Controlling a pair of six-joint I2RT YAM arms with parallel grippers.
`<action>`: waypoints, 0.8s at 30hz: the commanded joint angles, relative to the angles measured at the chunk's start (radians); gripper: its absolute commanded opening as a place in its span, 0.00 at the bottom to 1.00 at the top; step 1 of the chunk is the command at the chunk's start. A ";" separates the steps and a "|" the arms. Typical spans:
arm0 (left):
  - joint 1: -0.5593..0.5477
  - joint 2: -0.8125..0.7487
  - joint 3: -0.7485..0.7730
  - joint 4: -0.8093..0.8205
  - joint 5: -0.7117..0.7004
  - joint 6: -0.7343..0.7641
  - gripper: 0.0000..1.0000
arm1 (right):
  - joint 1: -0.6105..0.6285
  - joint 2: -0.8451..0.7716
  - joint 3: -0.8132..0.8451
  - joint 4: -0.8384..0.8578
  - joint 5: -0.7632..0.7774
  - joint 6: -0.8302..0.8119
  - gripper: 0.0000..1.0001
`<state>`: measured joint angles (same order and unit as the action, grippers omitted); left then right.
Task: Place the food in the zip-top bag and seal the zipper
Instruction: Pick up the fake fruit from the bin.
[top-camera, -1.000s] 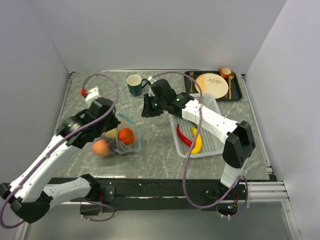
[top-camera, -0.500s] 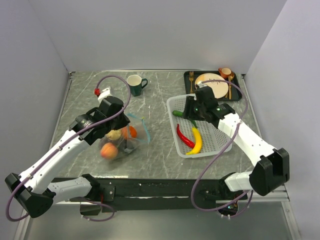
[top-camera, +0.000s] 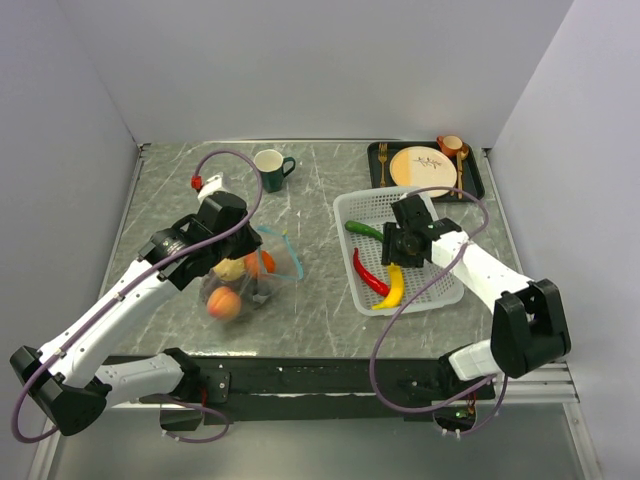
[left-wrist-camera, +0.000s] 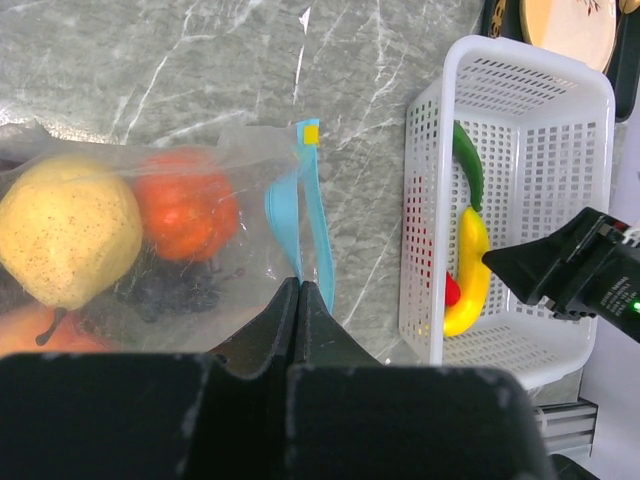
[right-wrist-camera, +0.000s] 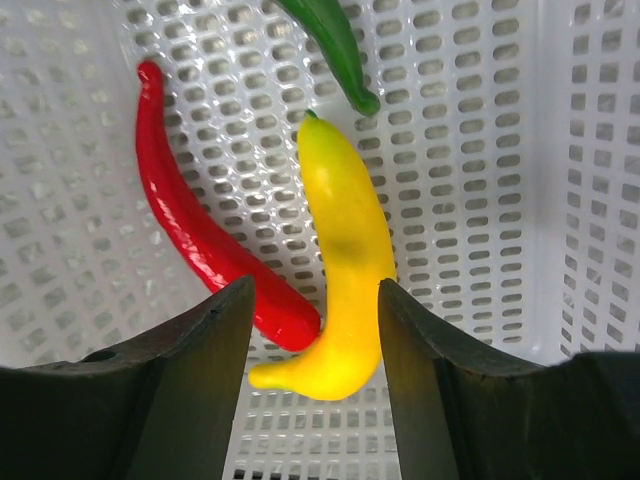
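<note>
Hovering open over the slick, stiff-looking yellow toy banana (right-wrist-camera: 345, 250), right gripper (right-wrist-camera: 313, 300) should grab its fat middle imo; left gripper (left-wrist-camera: 297, 292) is pinching the floppy clear bag (left-wrist-camera: 243, 160) by its teal zipper (left-wrist-camera: 312, 205).

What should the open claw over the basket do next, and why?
Probably lower the open right gripper onto the yellow banana and close. The banana lies just below it in the white basket, and the left gripper holds the zip-top bag by its teal zipper.
</note>
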<state>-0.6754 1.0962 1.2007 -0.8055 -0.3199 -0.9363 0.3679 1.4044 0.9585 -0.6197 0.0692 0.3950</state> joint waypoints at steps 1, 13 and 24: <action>0.002 -0.015 0.011 0.068 0.018 0.021 0.01 | -0.027 0.036 -0.026 0.048 -0.020 -0.027 0.59; 0.000 0.001 0.022 0.063 0.012 0.031 0.01 | -0.055 0.110 -0.061 0.103 -0.046 -0.038 0.41; 0.000 0.021 0.033 0.065 0.018 0.048 0.01 | -0.057 -0.086 0.022 -0.037 0.089 -0.022 0.25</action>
<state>-0.6754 1.1103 1.2007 -0.7883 -0.3115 -0.9165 0.3180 1.4445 0.9115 -0.5880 0.0689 0.3653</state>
